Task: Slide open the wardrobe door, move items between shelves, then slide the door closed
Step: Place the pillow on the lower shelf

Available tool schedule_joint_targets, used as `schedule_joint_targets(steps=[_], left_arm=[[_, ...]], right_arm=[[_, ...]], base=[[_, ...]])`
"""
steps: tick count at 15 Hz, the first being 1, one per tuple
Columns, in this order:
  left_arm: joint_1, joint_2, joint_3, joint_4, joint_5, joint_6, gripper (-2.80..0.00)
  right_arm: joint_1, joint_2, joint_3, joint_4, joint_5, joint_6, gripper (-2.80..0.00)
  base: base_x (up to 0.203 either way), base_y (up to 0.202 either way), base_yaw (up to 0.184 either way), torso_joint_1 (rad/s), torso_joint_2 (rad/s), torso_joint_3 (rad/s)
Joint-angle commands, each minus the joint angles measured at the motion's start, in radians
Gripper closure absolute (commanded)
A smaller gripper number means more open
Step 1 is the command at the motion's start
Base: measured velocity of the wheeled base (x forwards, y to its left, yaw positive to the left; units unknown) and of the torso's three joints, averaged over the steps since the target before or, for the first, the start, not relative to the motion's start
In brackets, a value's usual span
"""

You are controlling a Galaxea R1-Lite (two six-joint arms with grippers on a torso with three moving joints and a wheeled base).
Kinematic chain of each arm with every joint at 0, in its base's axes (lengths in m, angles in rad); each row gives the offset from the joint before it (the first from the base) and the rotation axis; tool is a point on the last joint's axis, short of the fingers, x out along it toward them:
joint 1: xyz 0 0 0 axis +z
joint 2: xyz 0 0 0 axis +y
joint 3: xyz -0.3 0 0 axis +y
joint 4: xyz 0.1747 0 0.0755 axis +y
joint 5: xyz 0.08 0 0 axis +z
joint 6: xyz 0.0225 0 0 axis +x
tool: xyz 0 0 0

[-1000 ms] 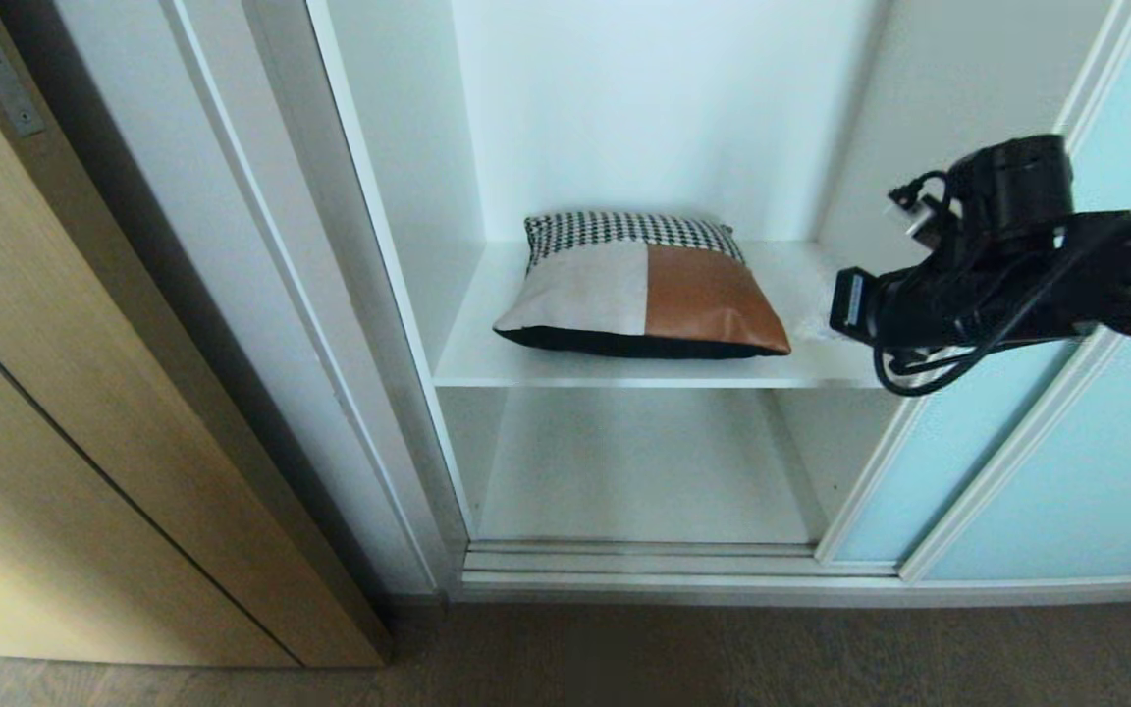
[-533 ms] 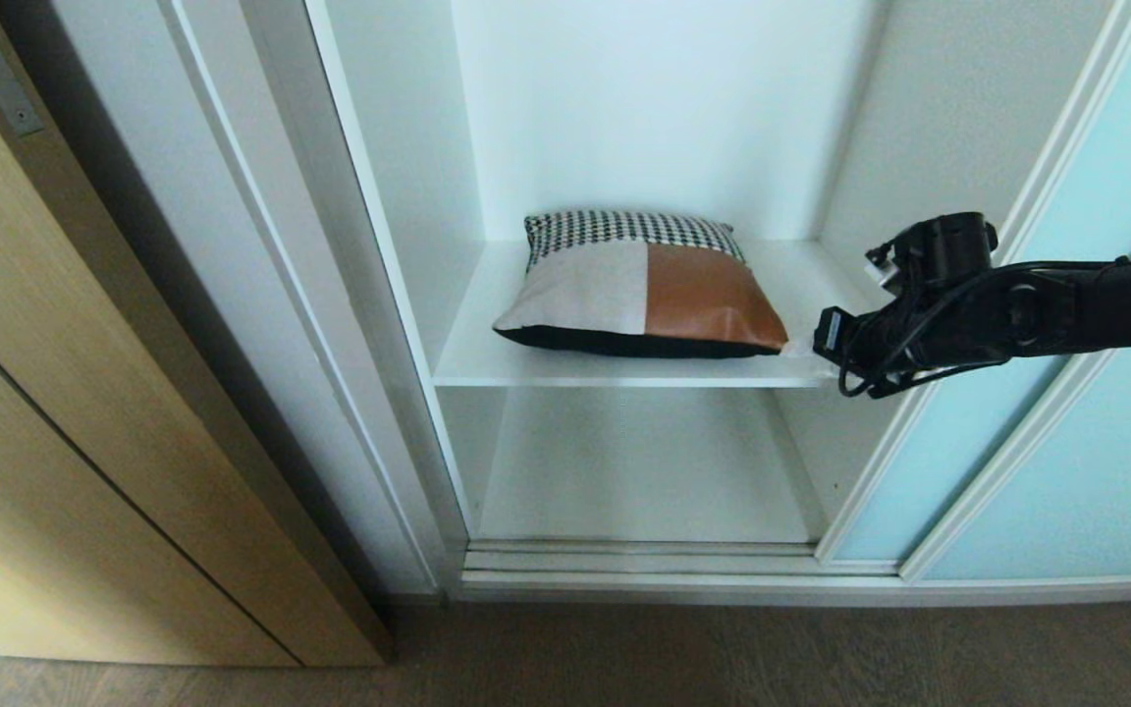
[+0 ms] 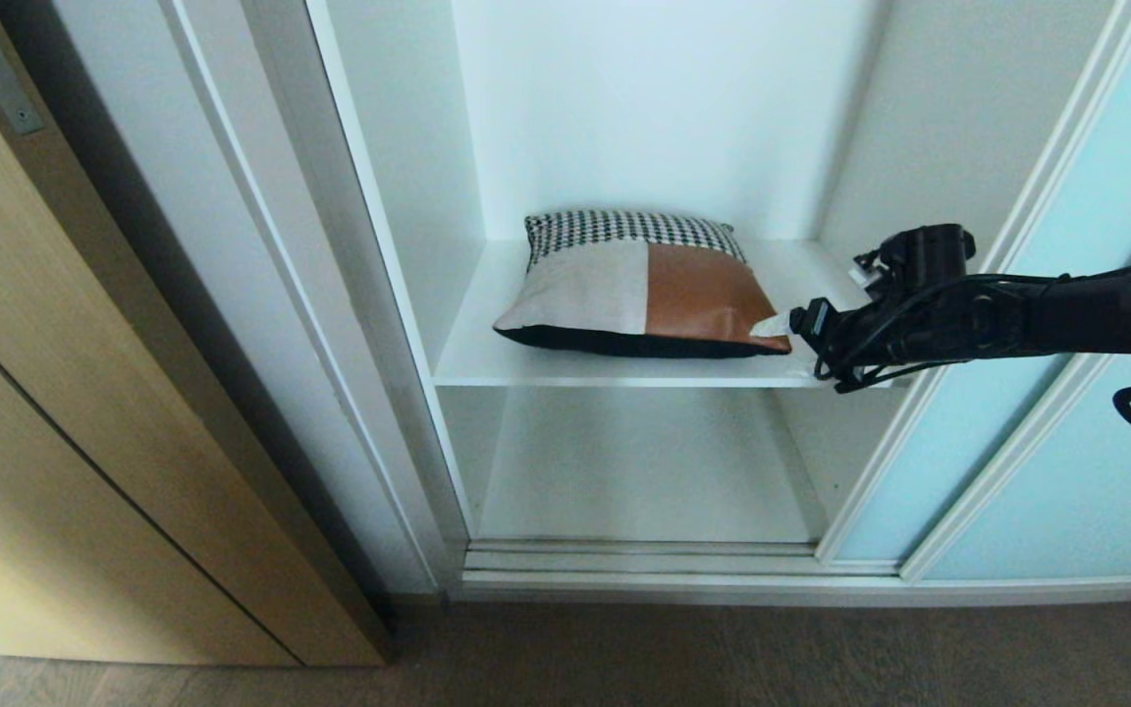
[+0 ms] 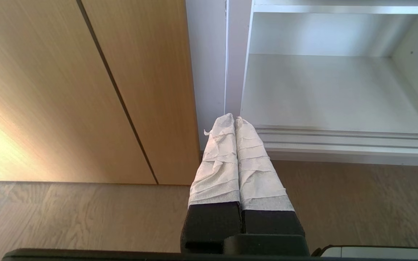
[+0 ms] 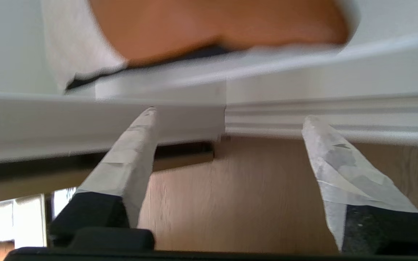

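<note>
We saw the sliding wardrobe door (image 3: 1047, 393) pushed to the right side, leaving the white wardrobe interior exposed. The cushion (image 3: 639, 285) lay flat on the upper shelf (image 3: 487, 363), roughly centred on the board, houndstooth strip toward the back wall, cream panel on the left, rust-brown leather panel on the right, black underside showing along the front edge. Below it the lower shelf (image 3: 639, 471) sat bare in the head view. The right hand (image 3: 780, 339) reached in steeply downward from the right, its taped tips just at the cushion's front right corner; we could not tell whether they touched the fabric. In the right wrist view the right hand (image 5: 227, 119) had its two white-wrapped fingers (image 5: 132, 152) spread wide apart, released, nothing between them, with the blurred brown and cream cushion (image 5: 194, 29) and the shelf edge (image 5: 158, 83) ahead of them. The left hand (image 4: 234, 121) showed only in its own wrist view, clenched with the two wrapped fingers (image 4: 216, 163) pressed together and holding nothing, held back well above the wooden floor (image 4: 85, 217), with the wardrobe's bottom track (image 4: 339, 139) and the tan wood door (image 4: 67, 90) in view beyond it. That tan door (image 3: 55, 393) also stood at the left of the head view.
</note>
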Motion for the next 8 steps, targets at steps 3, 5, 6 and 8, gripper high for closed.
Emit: schedule_joint_targets(steps=[3, 5, 6, 8], left_arm=[[0.0, 0.002, 0.002, 0.001, 0.0, 0.0, 0.0], [0.0, 0.002, 0.002, 0.0, 0.002, 0.0, 0.0], [0.0, 0.002, 0.002, 0.0, 0.0, 0.0, 0.0], [0.0, 0.002, 0.002, 0.0, 0.0, 0.0, 0.0]], right_arm=[[-0.032, 0.111, -0.04, -0.117, 0.003, 0.022, -2.8], [-0.035, 0.13, -0.04, -0.187, 0.004, 0.076, -2.8], [-0.036, 0.139, -0.04, -0.228, 0.005, 0.098, -2.8], [-0.035, 0.166, -0.04, -0.329, 0.005, 0.141, -2.8]], base=[[0.0, 0.0, 0.0, 0.0, 0.0, 0.0], [0.0, 0.0, 0.0, 0.0, 0.0, 0.0], [0.0, 0.0, 0.0, 0.0, 0.0, 0.0], [0.0, 0.0, 0.0, 0.0, 0.0, 0.0]])
